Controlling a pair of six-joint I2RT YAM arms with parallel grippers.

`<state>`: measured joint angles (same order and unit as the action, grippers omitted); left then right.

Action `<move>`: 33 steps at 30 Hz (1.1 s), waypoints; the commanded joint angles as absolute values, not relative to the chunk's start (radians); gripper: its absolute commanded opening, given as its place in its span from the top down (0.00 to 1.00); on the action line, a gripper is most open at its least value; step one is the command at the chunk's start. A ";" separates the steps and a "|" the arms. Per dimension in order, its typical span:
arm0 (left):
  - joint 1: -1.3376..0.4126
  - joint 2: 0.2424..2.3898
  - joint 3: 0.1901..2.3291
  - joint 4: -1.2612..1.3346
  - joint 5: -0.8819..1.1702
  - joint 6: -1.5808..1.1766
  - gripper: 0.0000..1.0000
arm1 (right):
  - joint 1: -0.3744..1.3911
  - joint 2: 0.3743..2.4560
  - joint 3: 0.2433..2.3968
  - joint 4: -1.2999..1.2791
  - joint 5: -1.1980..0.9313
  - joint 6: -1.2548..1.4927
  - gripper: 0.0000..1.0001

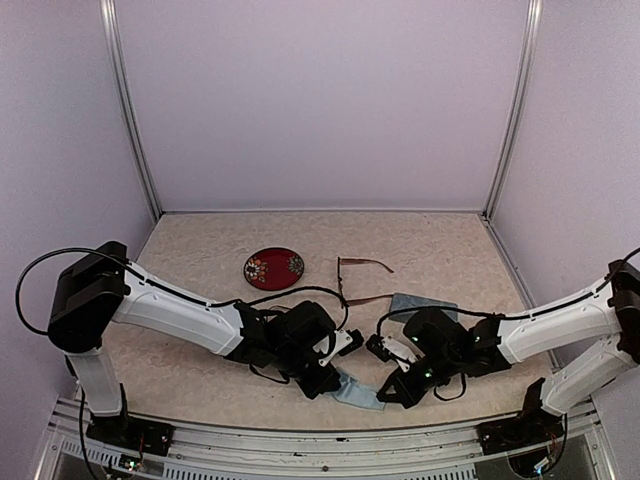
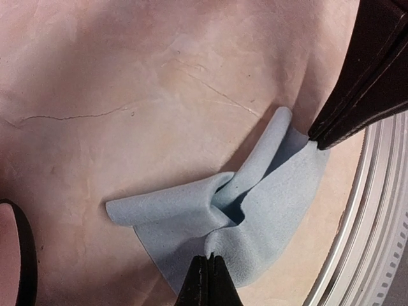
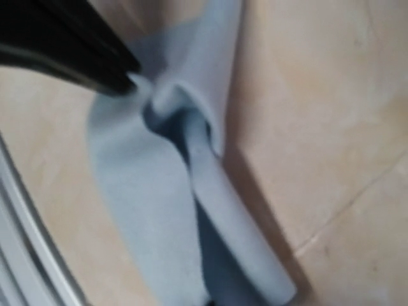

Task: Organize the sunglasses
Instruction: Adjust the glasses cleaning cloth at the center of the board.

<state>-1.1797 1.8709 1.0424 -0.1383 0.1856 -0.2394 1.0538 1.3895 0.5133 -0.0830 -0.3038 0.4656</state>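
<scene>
- Arms are converging low over the near middle of the tabletop (image 1: 455, 250). The left arm (image 1: 175, 312) is stretching inward from the near left corner and the right arm (image 1: 560, 322) inward from the near right corner.
- Each arm is running its long white link almost level, with its wrist dipping toward the same spot.
- The left end effector (image 2: 207, 274) is pointing down at the tabletop with its jaws pressed together. It is pinching a raised fold near one edge of the light-blue cloth (image 2: 261, 210).
- The right end effector (image 2: 317, 135) is appearing in the left wrist view as a dark pair of fingers closed together. It is clamping the opposite corner of the same cloth.
- The light-blue cloth is lying creased between the two end effectors, with a rolled fold running across its middle. The right wrist view is blurred but is showing that fold too.
- The reddish-brown sunglasses (image 1: 362, 280) are lying on the tabletop behind both end effectors with their arms spread open. Neither end effector is touching them.
- The second bluish cloth (image 1: 425, 303) is lying just beside the sunglasses on their right, partly hidden by the right arm.
- The round red patterned dish (image 1: 273, 268) is sitting to the left of the sunglasses, behind the left wrist.
</scene>
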 commanded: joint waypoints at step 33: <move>-1.178 1.638 1.110 -0.110 0.305 -0.221 1.00 | 0.911 1.027 0.757 -0.485 -0.318 0.218 1.00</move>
<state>-1.1393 1.6840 1.0683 -0.1120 0.3168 -0.2340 0.9165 1.0779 0.7238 -0.4202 -0.2657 0.2535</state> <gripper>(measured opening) 0.005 0.006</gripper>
